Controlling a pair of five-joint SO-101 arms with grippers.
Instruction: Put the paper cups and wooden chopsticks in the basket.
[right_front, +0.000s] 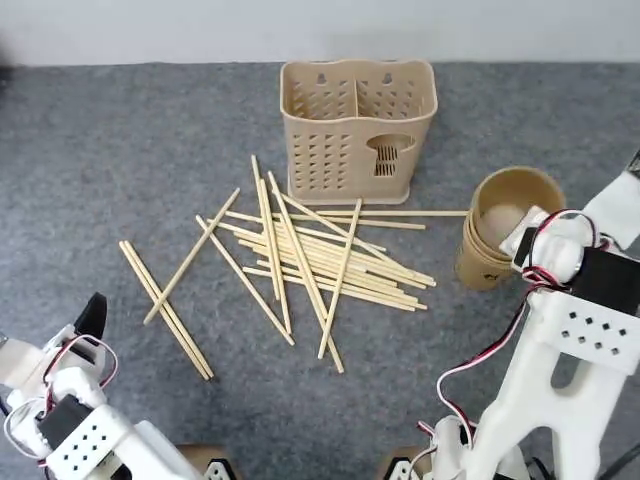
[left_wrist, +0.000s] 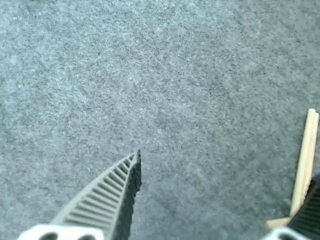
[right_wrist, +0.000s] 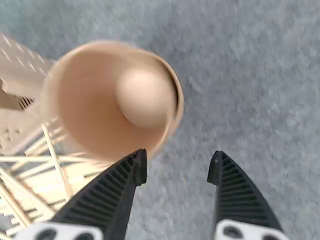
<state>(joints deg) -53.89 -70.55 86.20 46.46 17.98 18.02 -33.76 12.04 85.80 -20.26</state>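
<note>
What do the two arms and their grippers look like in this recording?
The left arm and right arm are white moulded plastic with black motor blocks, small hole patterns in the brackets and looped red, white and black cables. The right gripper has two black tapered fingers with ribbed inner faces. The left gripper pairs a pale grey ribbed finger with a black one.

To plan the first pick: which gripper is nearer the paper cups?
Right. The right gripper hovers beside the paper cups; the left gripper sits far off, past the wooden chopsticks.

Grey felt-like table cover (right_front: 100, 150); pale wall (right_front: 150, 30) behind far edge.
</note>
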